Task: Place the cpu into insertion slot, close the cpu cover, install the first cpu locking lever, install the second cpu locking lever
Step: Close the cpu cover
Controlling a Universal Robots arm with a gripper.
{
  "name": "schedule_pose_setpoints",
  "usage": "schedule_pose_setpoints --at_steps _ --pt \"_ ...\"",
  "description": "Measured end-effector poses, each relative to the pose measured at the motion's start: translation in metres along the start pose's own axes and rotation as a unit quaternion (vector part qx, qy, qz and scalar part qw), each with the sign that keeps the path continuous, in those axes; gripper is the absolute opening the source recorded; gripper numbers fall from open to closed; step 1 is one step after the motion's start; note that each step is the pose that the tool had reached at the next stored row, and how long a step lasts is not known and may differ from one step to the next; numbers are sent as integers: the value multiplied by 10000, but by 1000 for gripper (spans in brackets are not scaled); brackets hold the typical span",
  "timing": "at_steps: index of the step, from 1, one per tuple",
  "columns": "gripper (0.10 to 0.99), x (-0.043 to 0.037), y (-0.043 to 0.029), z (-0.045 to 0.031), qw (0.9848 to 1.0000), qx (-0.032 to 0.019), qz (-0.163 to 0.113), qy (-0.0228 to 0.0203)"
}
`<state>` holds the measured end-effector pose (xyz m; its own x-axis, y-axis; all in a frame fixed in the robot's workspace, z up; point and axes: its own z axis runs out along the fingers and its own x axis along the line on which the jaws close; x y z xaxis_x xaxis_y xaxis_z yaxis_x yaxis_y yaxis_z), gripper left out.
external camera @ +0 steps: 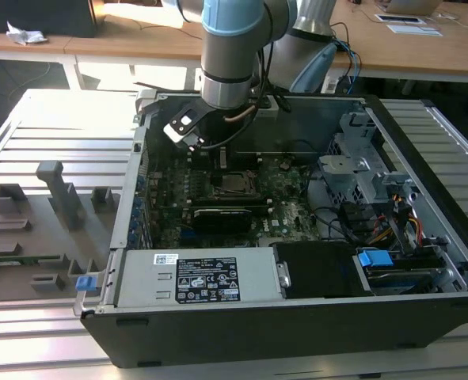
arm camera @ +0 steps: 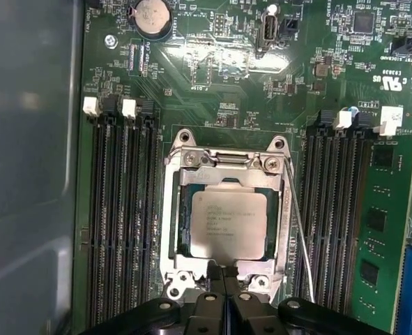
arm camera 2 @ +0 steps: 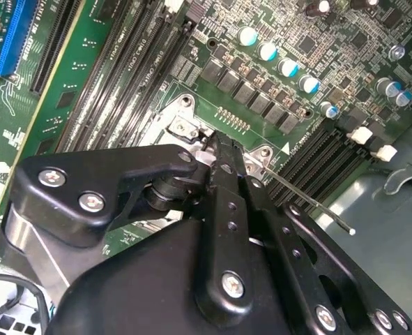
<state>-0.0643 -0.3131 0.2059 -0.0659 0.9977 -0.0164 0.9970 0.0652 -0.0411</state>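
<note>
- So, the cpu is sitting flat in the slot, metal top up and square to it.
- The cover is down over it, with its frame lying around the chip's edges. I'd call the first two steps done.
- In the first wrist view the gripper is right at one edge of the cover, by the little tab there. Its fingers look pressed together with nothing between them, so it isn't gripping anything as far as I can see.
- Can't tell whether the tips are actually on the tab or just above it.
- One lever is a thin wire running beside the cover and angling away from it. In the second wrist view its free end sticks out over the memory slots, so I reckon it isn't latched.
- Can't make out the lever on the opposite side.
- My read is that we're on the first lever. That calls for bearing on the wire near its free end, pressing it down and tucking it sideways under its catch. The risks are slipping off such a thin wire or jolting the cover.
</note>
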Motion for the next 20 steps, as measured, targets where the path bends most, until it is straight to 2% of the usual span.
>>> schedule_pose_setpoints --at_steps 5,9,13,15,17,20 --pt "106 0 6 11 10000 -1 1 1" --pt "106 -3 62 2 10000 5 0 3" --pt "106 -7 82 -102 10000 29 0 3" --pt "106 -8 94 -124 10000 42 0 5" --pt "106 -10 130 -106 10000 53 -1 4" --pt "106 -17 134 -47 10000 54 -1 4"
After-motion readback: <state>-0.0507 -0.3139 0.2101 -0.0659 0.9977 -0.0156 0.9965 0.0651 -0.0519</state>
